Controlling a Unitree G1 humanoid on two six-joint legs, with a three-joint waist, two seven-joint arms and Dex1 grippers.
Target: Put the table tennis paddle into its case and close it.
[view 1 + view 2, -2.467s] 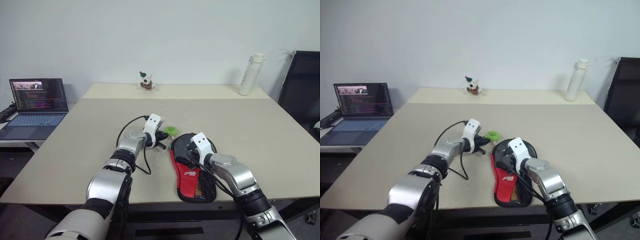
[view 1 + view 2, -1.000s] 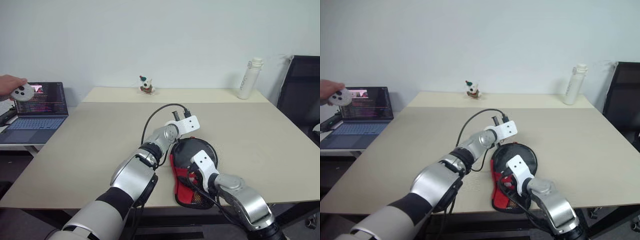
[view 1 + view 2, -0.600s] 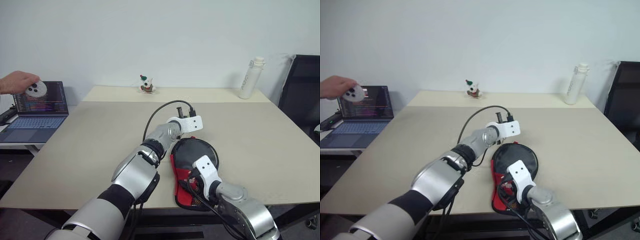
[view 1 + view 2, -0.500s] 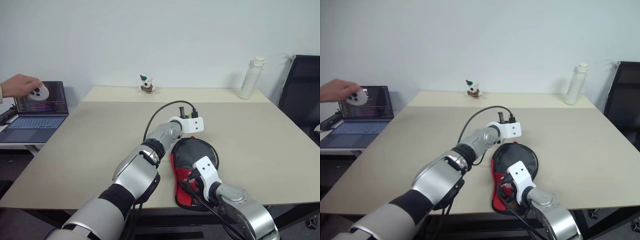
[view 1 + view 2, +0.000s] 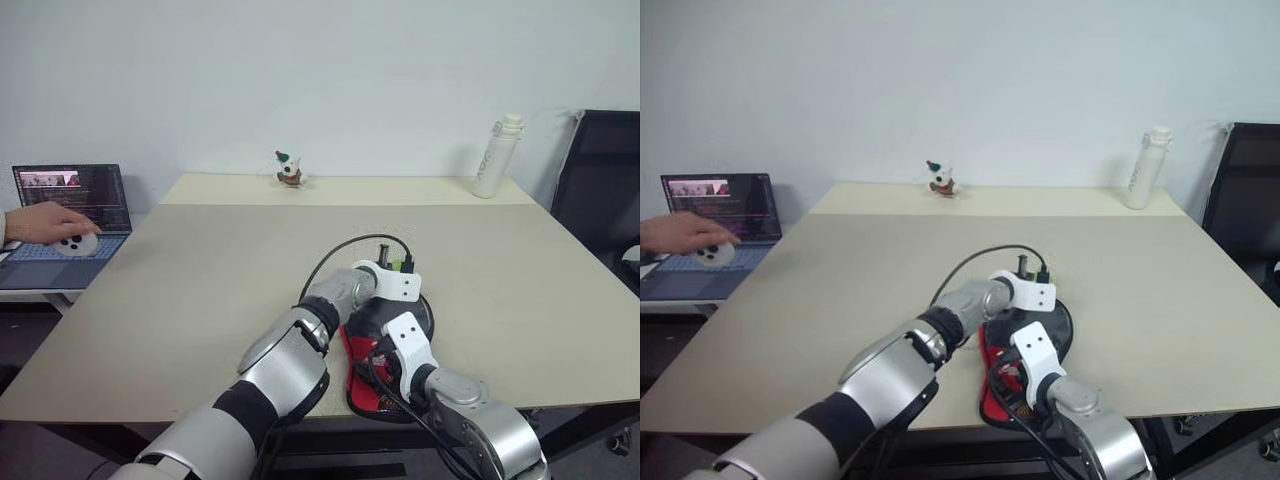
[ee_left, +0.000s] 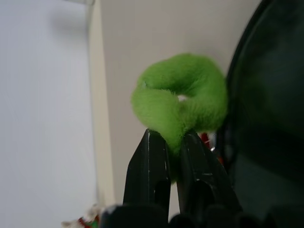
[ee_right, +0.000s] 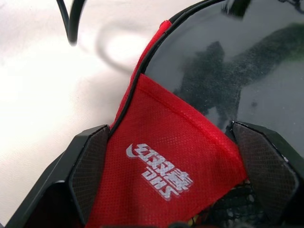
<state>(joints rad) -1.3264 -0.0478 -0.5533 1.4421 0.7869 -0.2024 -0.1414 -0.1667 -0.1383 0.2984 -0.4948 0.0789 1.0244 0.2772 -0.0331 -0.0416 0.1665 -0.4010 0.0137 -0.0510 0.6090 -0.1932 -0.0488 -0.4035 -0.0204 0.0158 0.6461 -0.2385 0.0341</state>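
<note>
Left eye view: one case, one laptop.

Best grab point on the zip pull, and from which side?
The green ring: soft, bulging clear of the case edge. Come from the table side, away from the case, as the left tool does now, shut on its lower edge.

One case, one laptop, one bottle, one small figurine, one table.
</note>
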